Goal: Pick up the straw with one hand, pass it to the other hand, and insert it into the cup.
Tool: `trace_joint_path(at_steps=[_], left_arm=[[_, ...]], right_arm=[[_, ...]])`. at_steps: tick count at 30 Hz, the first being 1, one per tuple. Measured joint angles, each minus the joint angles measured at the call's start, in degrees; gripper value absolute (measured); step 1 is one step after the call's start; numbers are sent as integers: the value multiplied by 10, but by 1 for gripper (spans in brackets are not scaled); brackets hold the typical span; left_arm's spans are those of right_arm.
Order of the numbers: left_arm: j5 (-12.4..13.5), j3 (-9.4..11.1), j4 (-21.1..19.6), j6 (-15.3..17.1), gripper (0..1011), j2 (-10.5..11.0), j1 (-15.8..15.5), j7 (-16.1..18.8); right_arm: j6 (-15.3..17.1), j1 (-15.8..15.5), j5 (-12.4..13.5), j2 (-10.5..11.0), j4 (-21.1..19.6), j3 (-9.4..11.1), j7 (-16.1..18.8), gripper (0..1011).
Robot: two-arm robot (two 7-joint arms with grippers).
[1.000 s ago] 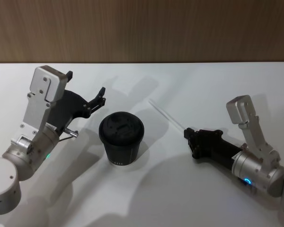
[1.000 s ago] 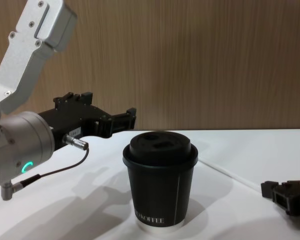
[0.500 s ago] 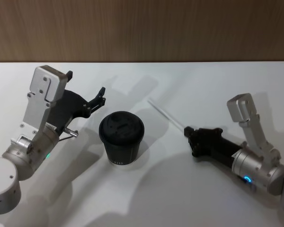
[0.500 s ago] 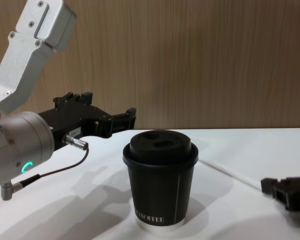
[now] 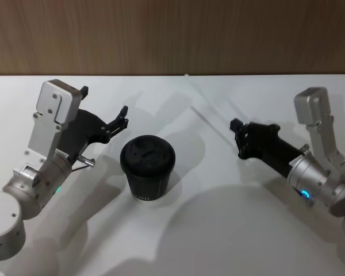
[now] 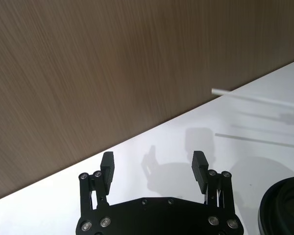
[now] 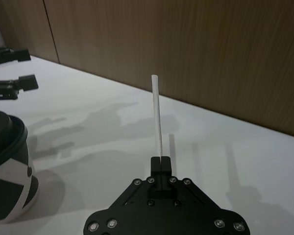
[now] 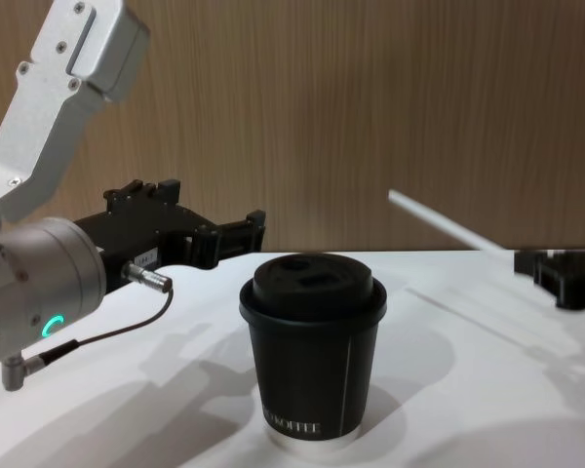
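**Straw clamped in the right jaws and held off the surface; left jaws spread and empty**

My right jaws are clenched on one end of the straw [image 7: 157, 112]. In the right wrist view the two fingers meet tight on it, and the rest of the straw runs straight out ahead of them. It touches nothing else. In the chest view it slopes up and away from the jaws, with the free tip higher than the gripped end and higher than the lid of the cup [image 8: 312, 366]. The tip points towards the wooden wall [image 5: 172, 34] beyond the jaws. A thin shadow of the straw lies on the white surface [image 5: 218, 230] below it.

Behind these jaws, the right arm [image 5: 319, 172] slants back to my right side, and the jaws hang above the surface.

My left jaws are released and hold nothing. The left wrist view shows the two fingers set wide apart with bare surface between them. They hover above the surface. The free tip of the straw is in the air ahead of them and off to one side, well apart from them.

The cup stands upright on the surface with its lid on, between the two sets of jaws. It is near the left jaws and well apart from the right ones, and neither touches it.

A thin black cable with a metal plug [image 8: 146, 276] hangs from the left arm [image 8: 39, 263], behind the left jaws.
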Motion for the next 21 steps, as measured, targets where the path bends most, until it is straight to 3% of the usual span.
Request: trace_joint_path(at_steps=[12,21], left_arm=[[0,0,0,0,997,0,0,0],[0,0,0,0,996,0,0,0]], right_arm=[[-65,29,3,-17,-4,13,17,2],[-118,60,34,-37,6,10,60,2]])
